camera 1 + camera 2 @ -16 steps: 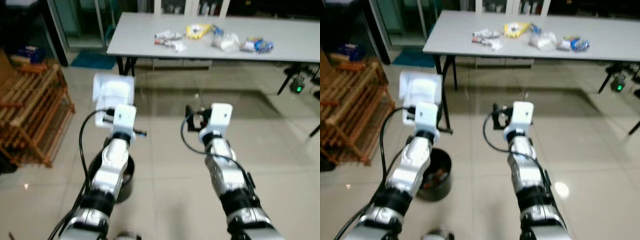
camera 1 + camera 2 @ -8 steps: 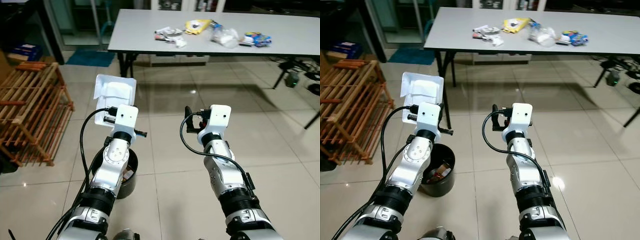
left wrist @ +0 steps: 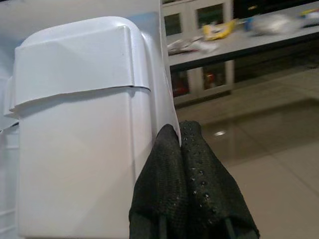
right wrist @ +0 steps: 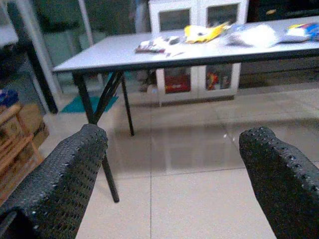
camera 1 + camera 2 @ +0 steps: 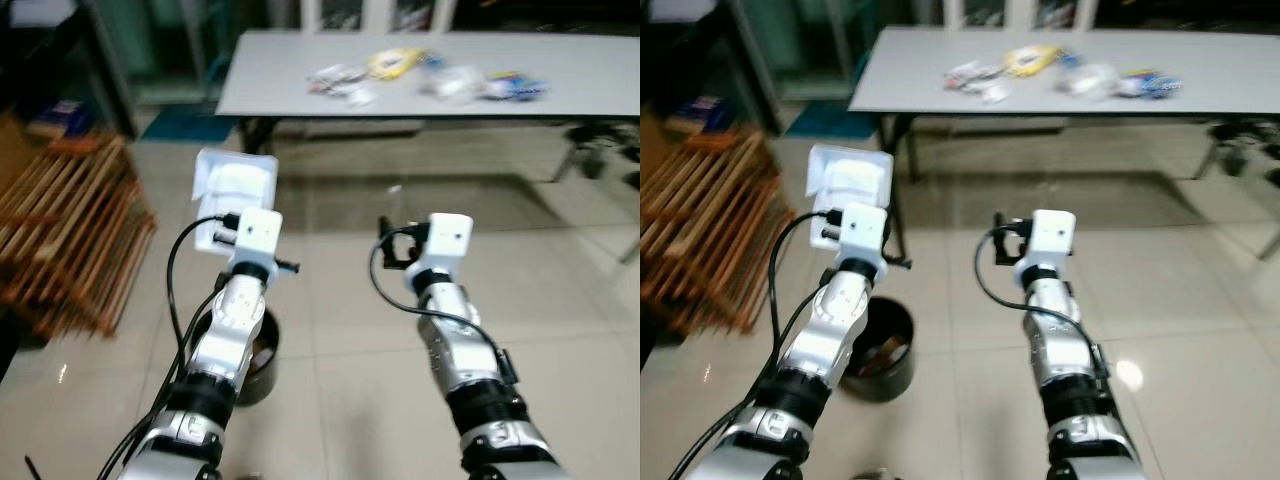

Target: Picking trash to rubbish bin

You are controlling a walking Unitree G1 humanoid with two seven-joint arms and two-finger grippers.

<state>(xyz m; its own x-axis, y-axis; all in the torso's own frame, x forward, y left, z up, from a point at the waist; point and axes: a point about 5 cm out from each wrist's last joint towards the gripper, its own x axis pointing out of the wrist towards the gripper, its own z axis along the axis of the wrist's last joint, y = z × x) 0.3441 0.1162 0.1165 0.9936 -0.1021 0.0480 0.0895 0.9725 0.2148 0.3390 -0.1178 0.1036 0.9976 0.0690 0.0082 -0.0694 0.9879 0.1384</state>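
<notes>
A: Jaws, left wrist view?
B: Left gripper (image 3: pixel 182 149): black fingers pressed together, clamping the edge of a white foam clamshell food box (image 3: pixel 79 124).

A: Right wrist view?
B: Right gripper (image 4: pixel 172 169): fingers spread wide, nothing between them. Beyond: a long grey table (image 4: pixel 209 52) bearing mixed wrappers and bags (image 4: pixel 204 34).

A: Head views?
B: Box (image 5: pixel 233 190) held up over the beige tiled floor (image 5: pixel 560 290), just past the round black rubbish bin (image 5: pixel 878 350) standing under the left arm. Brown slatted wooden rack (image 5: pixel 65 235) at far left. Table well ahead.
</notes>
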